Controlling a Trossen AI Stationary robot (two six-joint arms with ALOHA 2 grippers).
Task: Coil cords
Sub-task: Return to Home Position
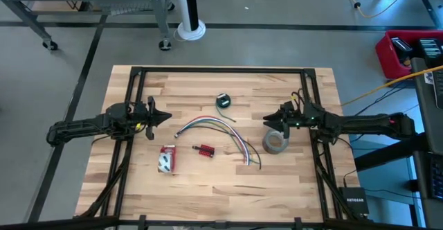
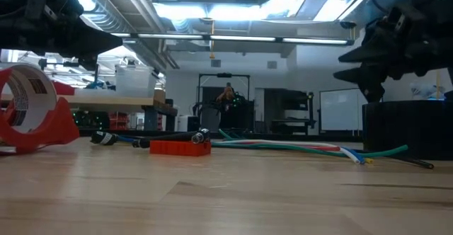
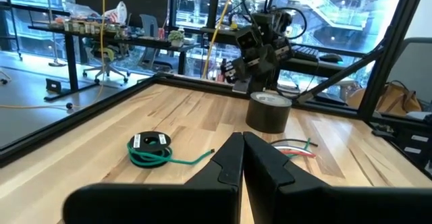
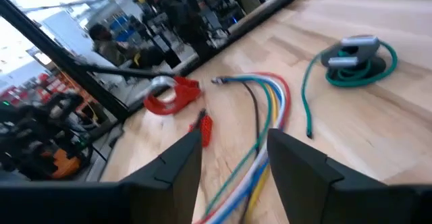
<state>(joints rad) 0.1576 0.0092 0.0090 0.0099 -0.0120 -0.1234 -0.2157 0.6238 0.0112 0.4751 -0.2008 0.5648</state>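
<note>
Wooden table (image 1: 221,181) beneath raised left tool (image 1: 167,116), right tool (image 1: 266,119)

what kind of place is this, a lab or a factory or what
Most likely a robotics lab or workshop: a butcher-block table on a concrete floor, exposed ceiling ducts with strip lights, and cluttered desks with office chairs beyond.

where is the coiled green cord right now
In the high view the coiled green cord lies on the table at upper centre, just above the coloured wires and up-left of the grey tape roll.
</note>
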